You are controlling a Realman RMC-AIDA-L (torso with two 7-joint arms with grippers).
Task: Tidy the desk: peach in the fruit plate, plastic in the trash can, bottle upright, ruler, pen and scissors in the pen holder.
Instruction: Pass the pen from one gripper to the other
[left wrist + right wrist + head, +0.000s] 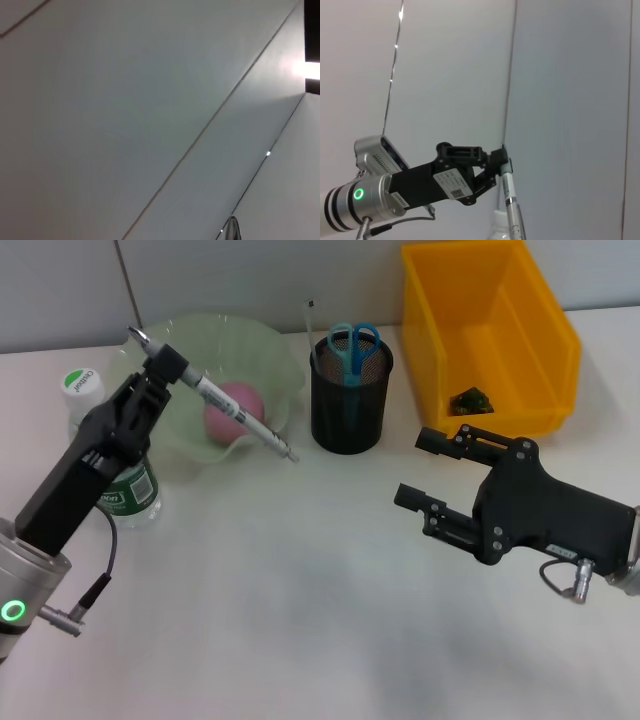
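My left gripper [165,365] is shut on the pen [215,397] and holds it slanted in the air above the fruit plate [272,348], tip pointing away from the pen holder [350,405]. The peach [225,426] lies in the fruit plate. The scissors [352,345] and the ruler [312,328] stand in the pen holder. The bottle [82,385] stands upright behind my left arm. A dark green scrap of plastic [470,400] lies in the trash can [545,350]. My right gripper [426,468] is open and empty above the desk [300,590]. The right wrist view shows my left gripper [495,167] holding the pen [509,200].
The trash can stands at the back right, close beside the pen holder. The left wrist view shows only wall panels and one end of the pen [231,230]. My right arm's body [560,515] hangs over the desk's right side.
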